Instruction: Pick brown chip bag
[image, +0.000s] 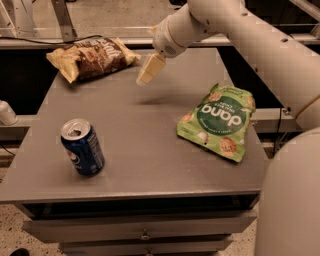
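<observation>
The brown chip bag (93, 57) lies flat at the far left corner of the grey table (145, 150). It is crinkled dark brown with pale tan ends and white lettering. My gripper (149, 70) hangs in the air above the far middle of the table, to the right of the bag and apart from it. It holds nothing that I can see. The white arm (260, 45) reaches in from the upper right.
A blue soda can (83, 147) stands upright at the near left. A bright green "dang" pouch (220, 121) lies at the right edge. Drawers (145, 232) sit below the tabletop. A metal rail (60, 42) runs behind the table.
</observation>
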